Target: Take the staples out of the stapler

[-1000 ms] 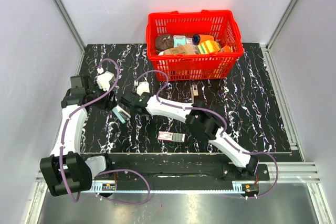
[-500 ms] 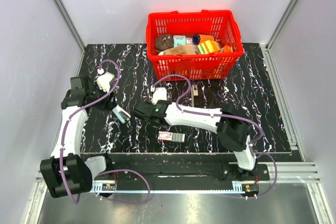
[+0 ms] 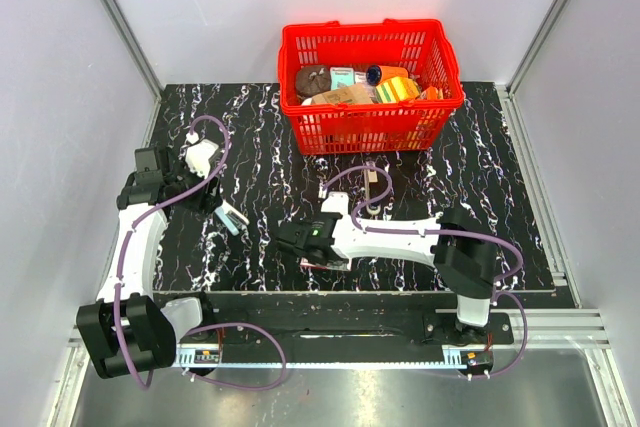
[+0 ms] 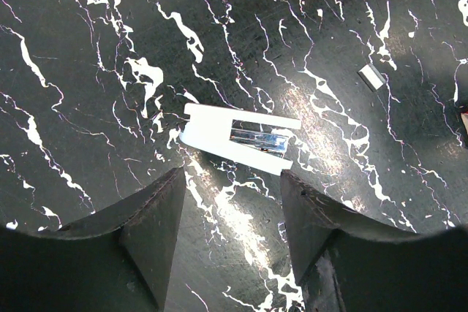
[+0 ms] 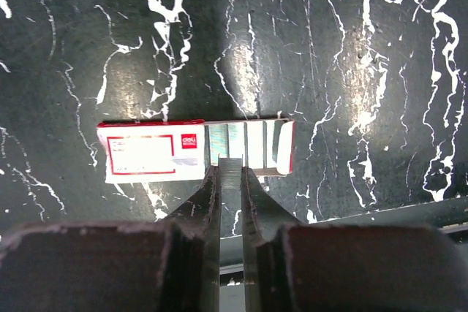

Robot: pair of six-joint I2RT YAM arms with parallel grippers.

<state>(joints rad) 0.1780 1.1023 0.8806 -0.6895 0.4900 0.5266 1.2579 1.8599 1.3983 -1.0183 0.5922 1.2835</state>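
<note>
white arms (image 3: 130,242), black joints (image 3: 120,332), purple cables (image 3: 217,142)

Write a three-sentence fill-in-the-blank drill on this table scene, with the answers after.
1. The basket at the far side of the table is ___ in colour.
2. The box at the right hand's fingertips is red and ___.
3. The left hand's jaws stand ___, gripping nothing.
Missing words: red; white; open.

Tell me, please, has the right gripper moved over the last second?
Yes. The right gripper moved right and toward the near edge, reaching the flat red-and-white cardboard box.
</note>
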